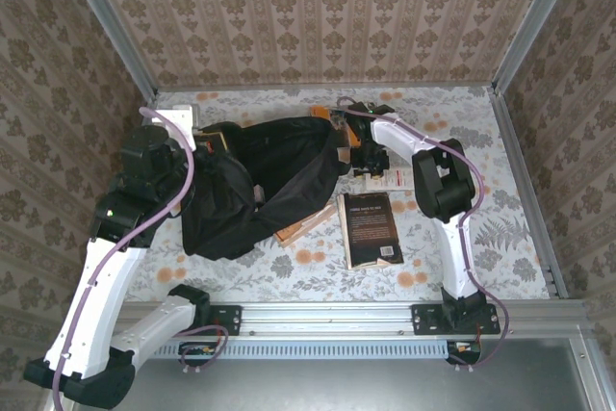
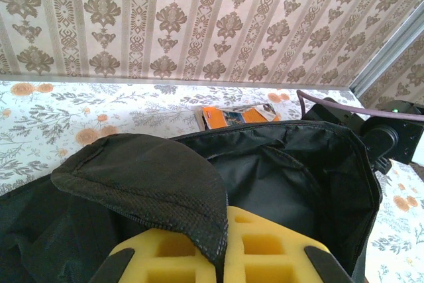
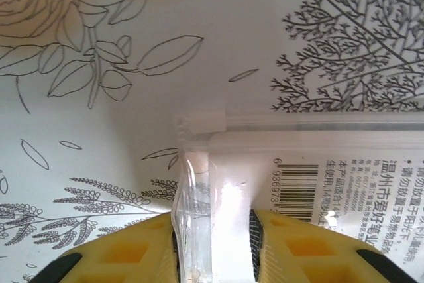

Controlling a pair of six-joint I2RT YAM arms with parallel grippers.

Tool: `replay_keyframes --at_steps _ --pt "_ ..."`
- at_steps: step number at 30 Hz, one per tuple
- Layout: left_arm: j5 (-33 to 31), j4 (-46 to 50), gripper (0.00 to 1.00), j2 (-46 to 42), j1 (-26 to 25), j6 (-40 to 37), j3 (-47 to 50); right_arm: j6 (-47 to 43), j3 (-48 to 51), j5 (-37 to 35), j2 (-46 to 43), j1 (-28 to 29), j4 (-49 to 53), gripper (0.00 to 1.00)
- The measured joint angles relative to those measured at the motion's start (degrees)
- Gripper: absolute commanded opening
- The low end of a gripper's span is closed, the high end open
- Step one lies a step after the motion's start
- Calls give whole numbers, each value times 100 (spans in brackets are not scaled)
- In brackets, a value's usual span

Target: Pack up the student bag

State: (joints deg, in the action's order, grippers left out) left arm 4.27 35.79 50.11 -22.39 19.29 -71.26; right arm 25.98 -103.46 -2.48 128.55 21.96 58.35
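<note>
The right gripper [image 3: 213,246], closing on the edge of a clear plastic packet [image 3: 311,154], sits just right of the student bag [image 1: 260,185], which lies mid-table with its rim pinched in the closed left gripper [image 2: 222,256], so the packet probably must travel leftward.

The clear pouch [image 3: 311,183] bears a barcode beginning 6 936973 and Chinese print.
</note>
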Motion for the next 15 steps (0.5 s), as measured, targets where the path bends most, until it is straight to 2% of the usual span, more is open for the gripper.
replay_keyframes --at_steps 9,15 --pt "0 4 0 -22 0 0 7 -39 -11 -7 20 46 33 2" --pt "-2 22 0 -35 0 0 15 -33 -35 20 -68 50 57 0"
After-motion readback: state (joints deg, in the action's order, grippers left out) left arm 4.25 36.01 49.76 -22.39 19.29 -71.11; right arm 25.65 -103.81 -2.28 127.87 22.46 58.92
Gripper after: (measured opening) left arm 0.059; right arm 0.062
